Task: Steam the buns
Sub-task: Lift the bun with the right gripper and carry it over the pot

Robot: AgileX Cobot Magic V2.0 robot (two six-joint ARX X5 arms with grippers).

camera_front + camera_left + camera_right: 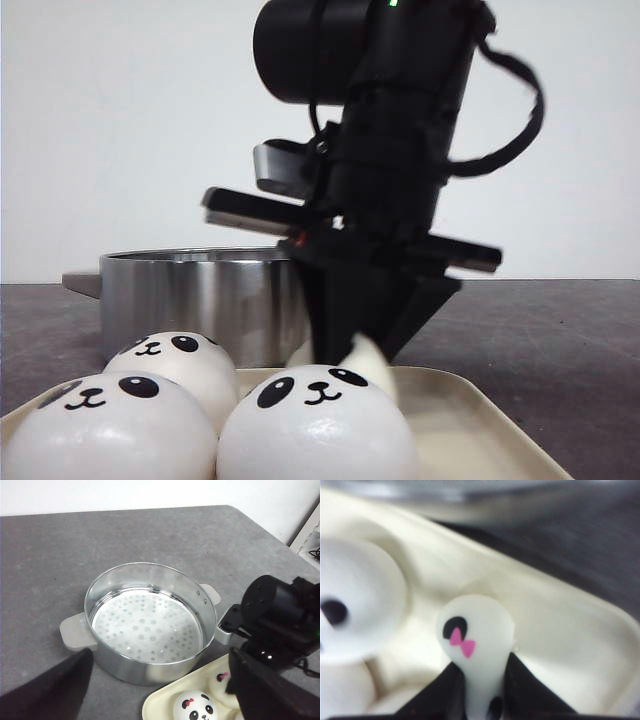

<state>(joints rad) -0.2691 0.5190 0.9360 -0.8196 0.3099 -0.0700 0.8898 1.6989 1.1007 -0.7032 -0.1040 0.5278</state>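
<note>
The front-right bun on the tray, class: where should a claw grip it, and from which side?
Probably best: grip the front-right bun across its widest middle, from above. It is a smooth dome seated on the tray, with another bun crowding one flank.

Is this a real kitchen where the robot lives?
Probably not. It looks more like a test table for pretend cooking: a plain grey tabletop against a bare white wall, with only a steel steamer pot, a cream tray of panda buns, and the robot's right gripper.

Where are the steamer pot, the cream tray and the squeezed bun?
steamer pot (197,600), left wrist view, inner wall.
cream tray (470,420), front view, bare floor.
squeezed bun (479,630), right wrist view, bulging top.
</note>
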